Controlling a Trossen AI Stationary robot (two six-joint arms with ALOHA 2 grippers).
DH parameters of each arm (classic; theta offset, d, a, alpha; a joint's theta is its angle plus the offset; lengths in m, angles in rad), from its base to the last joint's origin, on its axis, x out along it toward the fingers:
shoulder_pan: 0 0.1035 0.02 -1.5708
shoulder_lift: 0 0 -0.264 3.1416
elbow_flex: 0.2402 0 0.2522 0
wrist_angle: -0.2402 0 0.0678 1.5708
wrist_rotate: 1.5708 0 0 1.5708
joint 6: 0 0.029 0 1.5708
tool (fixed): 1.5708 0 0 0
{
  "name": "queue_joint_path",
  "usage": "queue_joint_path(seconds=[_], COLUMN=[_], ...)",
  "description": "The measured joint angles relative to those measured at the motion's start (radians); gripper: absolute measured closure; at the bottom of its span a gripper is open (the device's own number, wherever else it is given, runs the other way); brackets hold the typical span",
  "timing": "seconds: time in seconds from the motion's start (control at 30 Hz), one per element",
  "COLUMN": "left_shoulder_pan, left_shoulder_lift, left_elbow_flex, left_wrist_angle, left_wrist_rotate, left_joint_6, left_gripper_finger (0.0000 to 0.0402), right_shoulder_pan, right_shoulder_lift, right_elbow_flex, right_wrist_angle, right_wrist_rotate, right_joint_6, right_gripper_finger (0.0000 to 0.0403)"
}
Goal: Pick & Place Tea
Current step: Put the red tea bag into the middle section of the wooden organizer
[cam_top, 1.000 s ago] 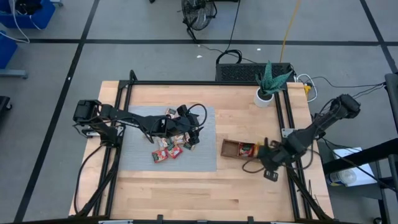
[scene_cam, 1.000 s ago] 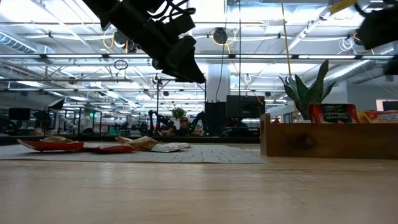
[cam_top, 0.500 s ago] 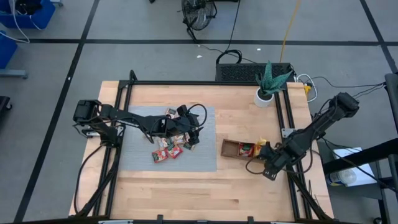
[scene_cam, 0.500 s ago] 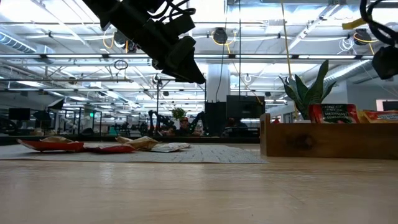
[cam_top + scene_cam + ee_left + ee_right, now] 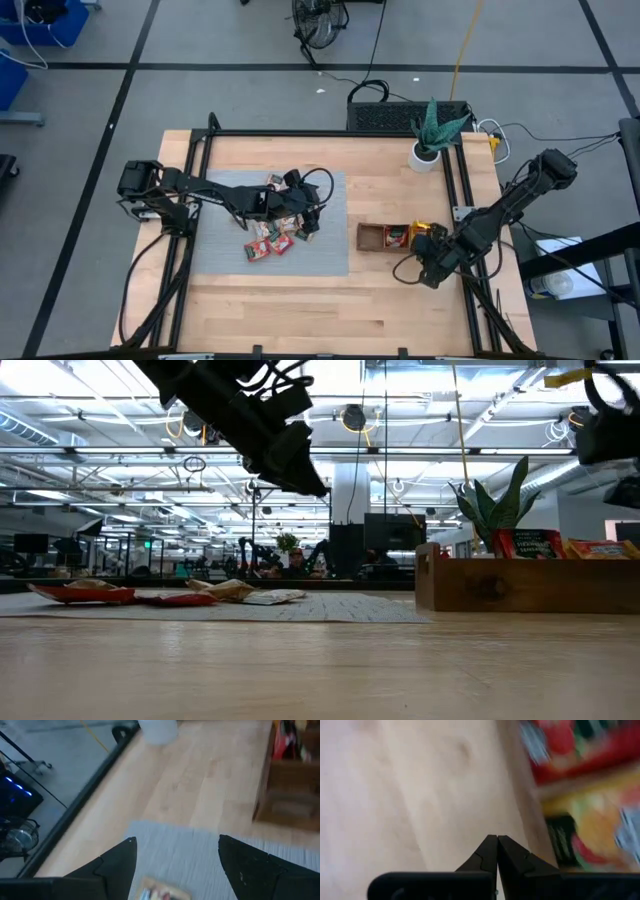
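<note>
Right end effector [image 5: 427, 268], fingers pressed together and empty, is sitting lower right beside the wooden tray [image 5: 372, 238]; it could nudge it. Left end effector [image 5: 308, 222], fingers apart, is hovering mid-frame over the tea sachets [image 5: 270, 240] on the grey mat [image 5: 225, 255]; it could grab several.

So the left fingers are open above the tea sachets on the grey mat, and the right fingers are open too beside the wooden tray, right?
Not quite. The right gripper beside the wooden tray has its fingers shut, tips pressed together with nothing between them, as the right wrist view shows. The rest holds: the left gripper is open above the tea sachets on the grey mat.
</note>
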Motion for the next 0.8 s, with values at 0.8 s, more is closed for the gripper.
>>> queue_joint_path(seconds=[0.8], left_shoulder_pan=[-0.233], left_shoulder_lift=[0.0], left_elbow_flex=[0.055], left_wrist_angle=[-0.863], left_wrist_rotate=[0.387], left_joint_6=[-0.606], left_gripper_finger=[0.0128], right_shoulder_pan=[-0.229], right_shoulder_lift=[-0.12], right_elbow_flex=[-0.47], right_wrist_angle=[1.727], right_wrist_rotate=[0.635], right_joint_6=[-1.502], right_gripper_finger=[0.0282])
